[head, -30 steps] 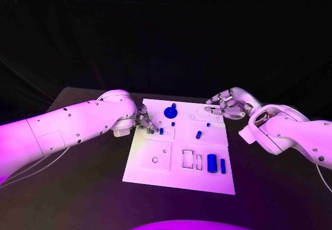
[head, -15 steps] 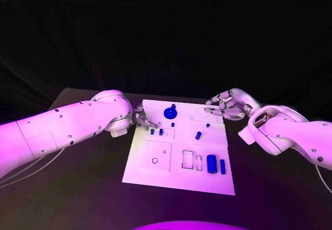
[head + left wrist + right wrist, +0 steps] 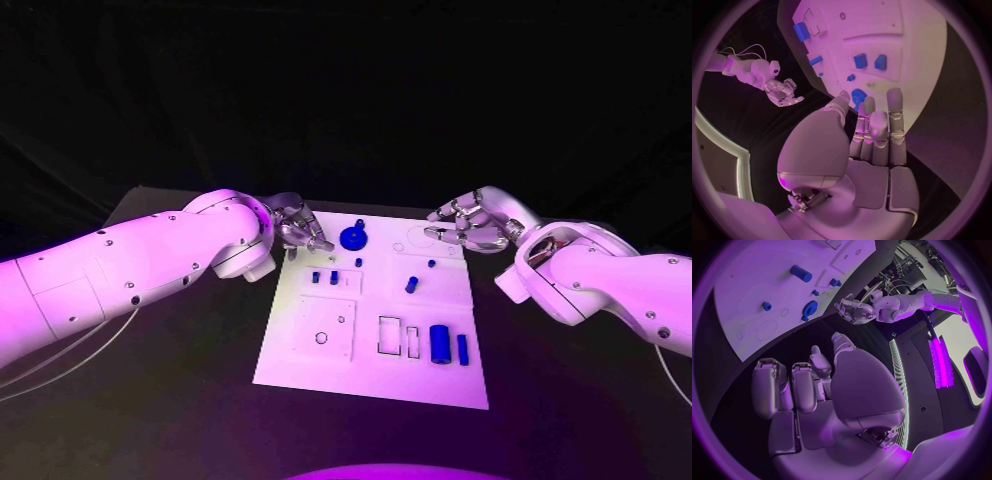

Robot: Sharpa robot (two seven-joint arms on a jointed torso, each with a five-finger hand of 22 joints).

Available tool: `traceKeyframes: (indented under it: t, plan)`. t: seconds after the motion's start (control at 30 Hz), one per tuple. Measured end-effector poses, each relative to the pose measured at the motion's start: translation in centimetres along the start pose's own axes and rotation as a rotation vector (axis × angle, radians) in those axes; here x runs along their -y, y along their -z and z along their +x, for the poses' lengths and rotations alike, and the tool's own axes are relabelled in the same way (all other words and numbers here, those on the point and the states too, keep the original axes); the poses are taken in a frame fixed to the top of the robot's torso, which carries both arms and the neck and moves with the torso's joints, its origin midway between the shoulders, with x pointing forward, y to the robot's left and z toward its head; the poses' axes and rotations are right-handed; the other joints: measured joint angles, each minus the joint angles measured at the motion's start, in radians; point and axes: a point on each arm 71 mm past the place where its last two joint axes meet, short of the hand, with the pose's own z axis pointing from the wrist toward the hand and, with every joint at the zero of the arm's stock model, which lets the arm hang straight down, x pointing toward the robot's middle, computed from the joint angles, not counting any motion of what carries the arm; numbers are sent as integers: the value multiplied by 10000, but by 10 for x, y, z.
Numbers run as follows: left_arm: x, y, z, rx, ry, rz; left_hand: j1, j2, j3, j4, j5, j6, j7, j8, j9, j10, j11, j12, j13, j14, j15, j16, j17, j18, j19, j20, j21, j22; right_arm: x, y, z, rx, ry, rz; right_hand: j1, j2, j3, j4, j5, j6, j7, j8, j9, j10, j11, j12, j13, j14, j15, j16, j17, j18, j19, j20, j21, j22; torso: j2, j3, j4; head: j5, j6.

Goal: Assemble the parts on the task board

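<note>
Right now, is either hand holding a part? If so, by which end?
Nothing is held. The left hand hovers over the far left edge of the board with fingers empty; the right hand at the far right corner is empty too.

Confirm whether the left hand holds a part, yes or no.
No: the left hand has bare fingers, and the parts lie on the board.

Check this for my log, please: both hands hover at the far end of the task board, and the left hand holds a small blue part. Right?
Not quite. The left hand holds nothing: the left wrist view shows its fingers bare, above the task board. The rest stands: in the head view both it and the right hand hover at the board's far end.
</note>
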Motion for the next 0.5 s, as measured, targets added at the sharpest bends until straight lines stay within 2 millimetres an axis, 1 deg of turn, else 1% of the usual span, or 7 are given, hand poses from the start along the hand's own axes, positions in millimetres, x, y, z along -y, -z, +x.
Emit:
traceKeyframes:
  t: [0.07, 0.1, 0.17, 0.2, 0.3, 0.37, 0.5]
  plan:
    - [7, -2, 3, 235, -10, 625, 392, -256, 303, -106, 0, 33, 20, -297, -399, -49, 34, -482, -639, -337, 67, -823, -869, 0, -15, 73, -412, -302, 0, 0, 0, -1, -1, 3, 0, 0, 0, 0, 0, 0, 0, 0, 0, 0, 0, 0, -2, 0, 0, 0, -1, 1, 0, 0, 0, 0, 0, -1, 3, -12, 8]
    - [10, -3, 5, 350, -69, 946, 522, -313, 416, -137, 0, 137, 19, -391, -542, -49, 34, -651, -874, -462, 78, -1108, -1183, -1, 2, 89, -543, -400, 0, 0, 0, -2, -2, 4, 0, 0, 0, 0, 0, 0, 0, 0, 0, 0, 0, 0, -16, 0, 0, 0, -15, 1, 0, 0, 0, 0, -1, -1, 1, -15, 12]
    - [17, -4, 10, 570, -302, 1561, 624, -417, 516, -186, 0, 284, -12, -506, -725, -47, 37, -838, -1171, -490, 75, -1264, -1393, -1, 42, 121, -669, -498, 0, 0, 0, -8, -5, 6, 0, 0, 0, 0, 0, 0, 0, 0, 0, 0, 0, 0, -20, 0, 0, 0, -20, 0, 0, 0, 0, 0, 1, 0, -1, -22, 16]
    - [19, -5, 12, 649, -433, 1768, 659, -452, 535, -204, 0, 336, -39, -547, -799, -24, 59, -892, -1281, -388, 59, -1164, -1349, -1, 111, 126, -694, -525, 0, 0, 1, -11, -7, 5, 0, 0, 0, 0, 0, 0, 0, 0, 0, 0, 0, 0, -20, 0, 0, 0, -20, 1, 0, 0, 0, 0, 1, 0, -6, -25, 20]
    - [25, -8, 17, 870, -992, 2264, 671, -465, 589, -150, 0, 571, -116, -660, -1008, 105, -4, -951, -1575, 492, -1, 110, -313, -1, 500, 55, -543, -480, 0, 0, 1, -18, -10, 7, 0, 0, 0, 0, 0, 0, 0, 0, 0, 0, 0, 0, -20, 0, 0, 0, -20, 1, 0, 0, 0, -1, 6, -2, -12, -36, 35]
    - [28, -11, 20, 959, -1423, 2466, 668, -467, 631, -108, 0, 744, -162, -724, -1137, 169, -2, -1064, -1767, 853, -39, 720, 161, -2, 758, 10, -299, -277, 0, 0, 1, -22, -13, 11, 0, 0, 0, 0, 0, 0, 0, 0, 1, 0, 0, 0, -20, 0, 0, 0, -21, 0, 0, 0, 0, -1, 7, -2, -12, -48, 49]
    - [33, -15, 25, 1037, -2068, 2651, 626, -588, 687, -109, 0, 821, -170, -843, -1287, 113, 53, -1302, -2042, 938, -28, 979, 268, 0, 1003, 10, 70, 118, 0, 0, 2, -31, -18, 10, 0, 0, 0, 0, 0, 0, 0, 0, 0, 0, 0, 0, -20, 0, 0, 0, -21, 0, 0, 0, 0, -1, 12, -1, -17, -62, 57]
